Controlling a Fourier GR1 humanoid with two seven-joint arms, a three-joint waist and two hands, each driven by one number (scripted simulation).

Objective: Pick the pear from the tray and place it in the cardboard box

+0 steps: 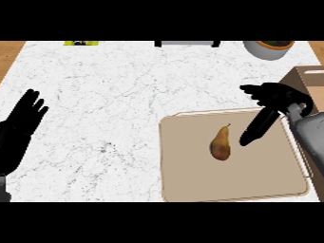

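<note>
Down at the lower left edge sat the left hand (14, 133), black, fingers straight and pointing up the view, resting open on the white marbled surface (108, 95) and holding nothing. Its grey forearm barely showed at the corner.

Over on the right, the grey right forearm (322, 142) ran up along the tray's right side, and the right hand (273, 97) hung over the tray's upper right corner. That hand was open: short fingers spread out to the left near the tray's top edge, while one long digit (257, 127) stretched down and left over the tray, its tip just beside the pear but not clearly touching it. Nothing was held in it.

And the pear (221, 144) lay on the beige tray (192, 180), a little left of centre, stem pointing up the view, brownish-yellow, lying on its side. It sat apart from every tray edge.

Beyond the tray's right corner stood the cardboard box (319, 83), brown, only partly in view at the right edge, with the right hand just beside its near wall. Whether anything lay inside could not be told.

Far up the surface, a grey round pot (266, 50) stood near the top right, cut off by the frame.
</note>
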